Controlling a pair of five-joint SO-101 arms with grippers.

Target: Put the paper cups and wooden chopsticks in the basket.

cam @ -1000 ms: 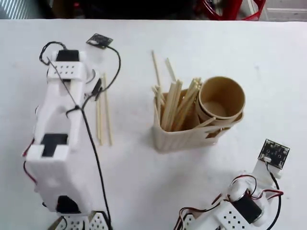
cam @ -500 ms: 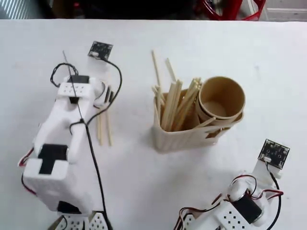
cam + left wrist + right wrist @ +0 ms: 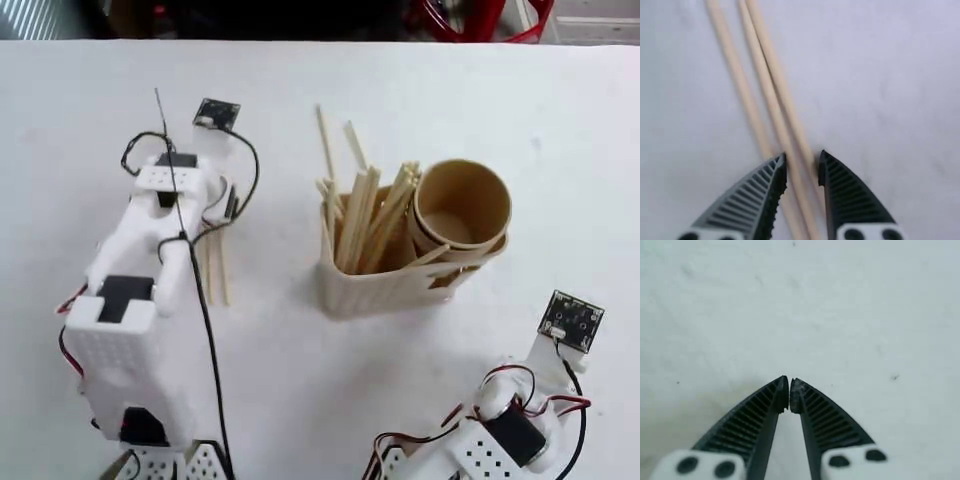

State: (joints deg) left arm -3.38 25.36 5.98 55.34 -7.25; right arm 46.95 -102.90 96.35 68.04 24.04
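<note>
a white table (image 3: 560,120) lies under the fingers (image 3: 762,422) of the right gripper (image 3: 789,381), with dark floor and a red frame (image 3: 470,20) far beyond them.

The table (image 3: 420,90) is viewed from high above. Both wrist cameras are held close over it, facing down; loose chopsticks (image 3: 215,275) at nine o'clock are shared between the high and left wrist views.

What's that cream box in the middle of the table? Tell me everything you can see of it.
The basket is a cream tub, plastic by its look, with ribbed walls and an open top. It stands upright on the white table. Wooden chopsticks lean in one side, their ends sticking out above the rim; stacked paper cups fill the other.
</note>
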